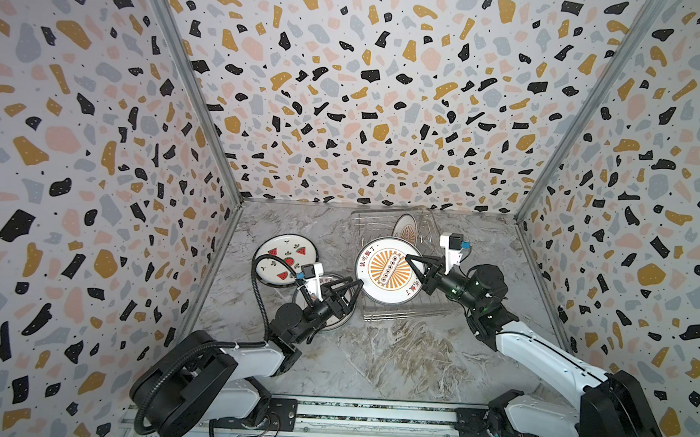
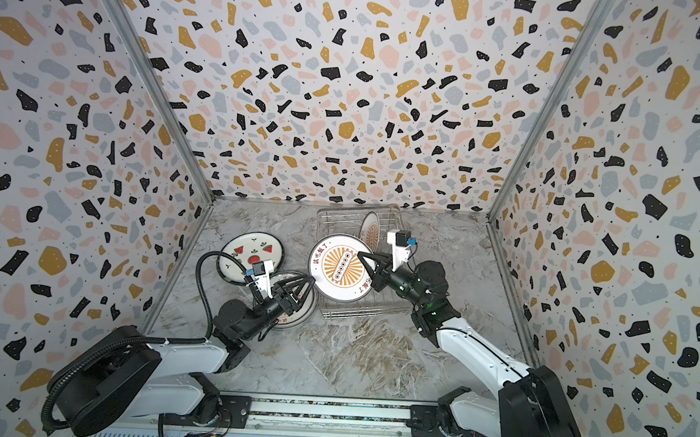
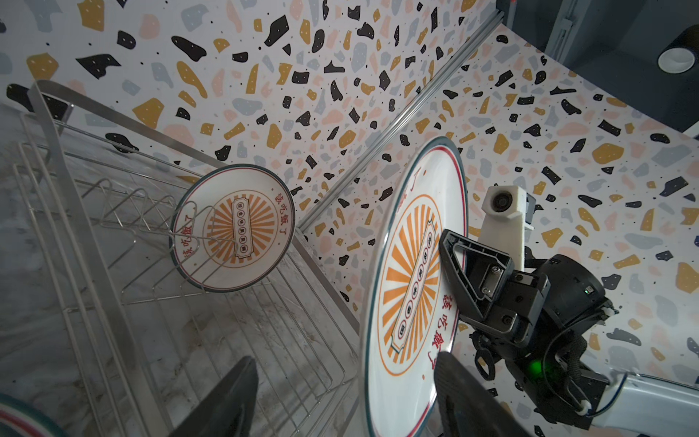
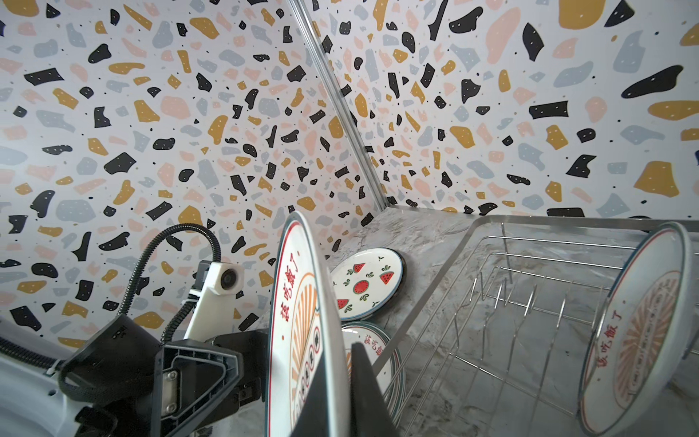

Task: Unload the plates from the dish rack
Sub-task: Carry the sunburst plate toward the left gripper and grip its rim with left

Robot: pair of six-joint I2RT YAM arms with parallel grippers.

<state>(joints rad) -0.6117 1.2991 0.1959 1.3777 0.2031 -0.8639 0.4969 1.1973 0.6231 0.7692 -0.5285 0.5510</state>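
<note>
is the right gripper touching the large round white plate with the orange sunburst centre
Touching. The left wrist view shows the right gripper shut on the sunburst plate, one finger flat against its printed face.

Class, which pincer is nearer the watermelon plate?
Left. The left pincer hovers just beside the watermelon plate, by the stack; the right pincer is farther off, gripping a sunburst plate at the rack.

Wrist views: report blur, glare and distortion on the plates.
Left wrist view: the held plate and the racked plate are sharp, without glare. Right wrist view: the held plate's near rim is soft; the racked plate looks pale and slightly blurred.
</note>
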